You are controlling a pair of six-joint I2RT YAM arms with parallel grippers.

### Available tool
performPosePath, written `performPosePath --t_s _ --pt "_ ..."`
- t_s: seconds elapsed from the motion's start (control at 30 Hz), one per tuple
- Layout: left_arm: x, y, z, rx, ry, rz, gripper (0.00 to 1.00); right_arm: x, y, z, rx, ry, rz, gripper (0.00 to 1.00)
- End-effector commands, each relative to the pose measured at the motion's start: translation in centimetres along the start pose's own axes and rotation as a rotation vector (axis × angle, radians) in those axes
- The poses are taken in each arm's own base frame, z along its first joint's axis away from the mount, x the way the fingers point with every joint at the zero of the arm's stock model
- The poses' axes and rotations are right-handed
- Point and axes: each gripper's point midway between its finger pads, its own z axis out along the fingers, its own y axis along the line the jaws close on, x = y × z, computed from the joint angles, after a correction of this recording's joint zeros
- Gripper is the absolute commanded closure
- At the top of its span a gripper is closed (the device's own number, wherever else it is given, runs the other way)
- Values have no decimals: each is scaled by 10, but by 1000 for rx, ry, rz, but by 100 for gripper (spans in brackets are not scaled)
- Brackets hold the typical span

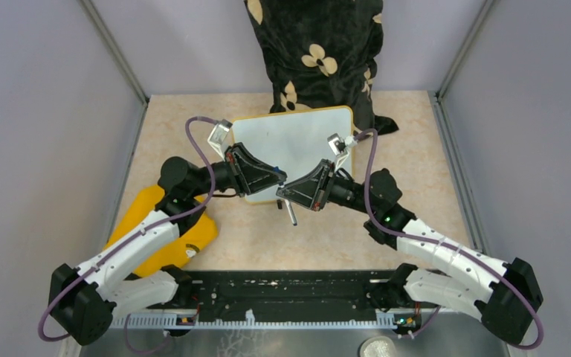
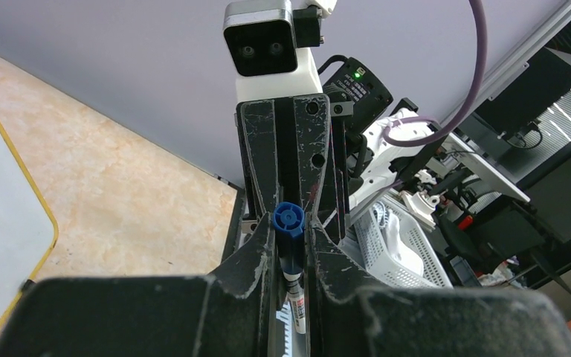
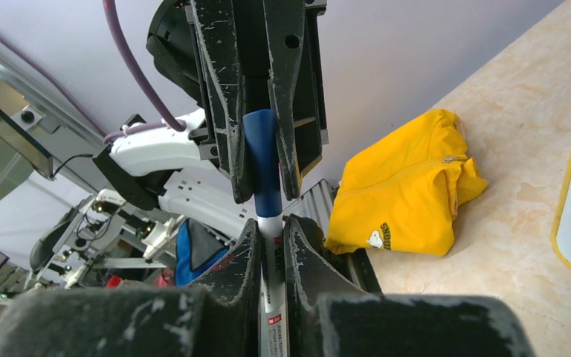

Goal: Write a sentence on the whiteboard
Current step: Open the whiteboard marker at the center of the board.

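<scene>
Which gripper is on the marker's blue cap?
The left gripper: in the right wrist view its fingers flank the blue cap, while the right gripper clamps the white labelled barrel below it.

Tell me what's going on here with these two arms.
Both arms meet over the near edge of the whiteboard. The left end effector and the right end effector are each closed on the same blue-capped marker. The left seems to grip the cap end and the right the white barrel, which looks like uncapping. The visible board surface shows no writing yet. A yellow cloth lies beside the left arm.
</scene>
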Motion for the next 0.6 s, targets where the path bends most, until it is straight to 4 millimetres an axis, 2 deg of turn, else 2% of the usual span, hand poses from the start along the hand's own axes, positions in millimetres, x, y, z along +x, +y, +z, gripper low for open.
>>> performPosePath --t_s 0.0,0.33,0.57 --pt "-7 -7 -1 14 -35 50 100 -9 13 1 -50 -17 -22 100" --pt "-33 -3 -7 -87 -161 69 100 4 5 -15 -9 3 -60 100" --pt "-38 4 -6 -117 -197 28 100 9 6 -25 1 11 -74 100"
